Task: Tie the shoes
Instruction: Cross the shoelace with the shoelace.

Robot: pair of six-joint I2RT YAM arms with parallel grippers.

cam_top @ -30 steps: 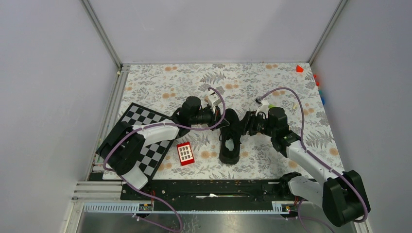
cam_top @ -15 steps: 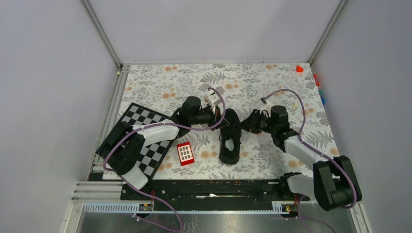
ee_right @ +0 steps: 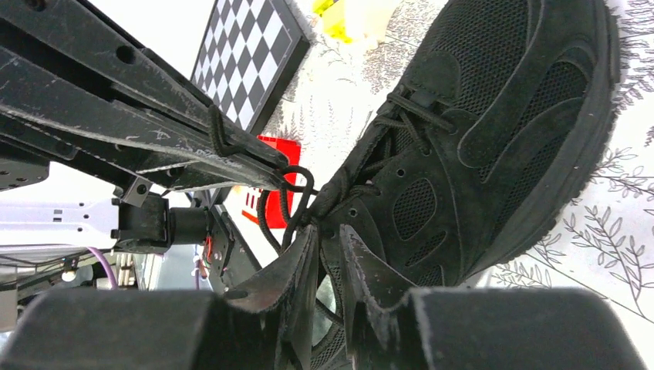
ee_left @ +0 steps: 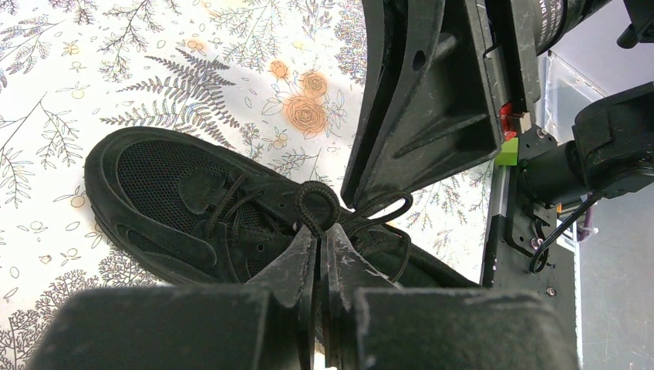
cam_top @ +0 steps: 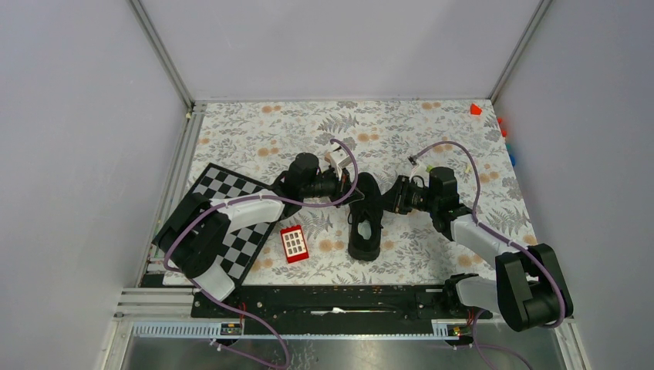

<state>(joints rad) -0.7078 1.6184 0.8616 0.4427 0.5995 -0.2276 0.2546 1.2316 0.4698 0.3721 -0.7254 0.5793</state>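
Observation:
The black sneaker [cam_top: 365,223] lies mid-table with its toe pointing away from the arms. My left gripper [cam_top: 351,190] is at the shoe's left side. In the left wrist view it [ee_left: 319,226] is shut on a loop of black lace [ee_left: 316,200] over the tongue. My right gripper [cam_top: 389,199] is at the shoe's right side. In the right wrist view it [ee_right: 330,231] has its jaws nearly together, with the shoe [ee_right: 493,123] behind. The left gripper's fingers [ee_right: 154,131] reach in opposite.
A chessboard [cam_top: 231,220] lies at the left under the left arm. A red block with white squares [cam_top: 294,243] sits just left of the shoe's heel. Small coloured blocks [cam_top: 476,109] lie at the far right corner. A black rail [cam_top: 332,301] runs along the near edge.
My right gripper stayed beside the shoe, sank a little and nearly closed. The left gripper and the shoe have stayed in place.

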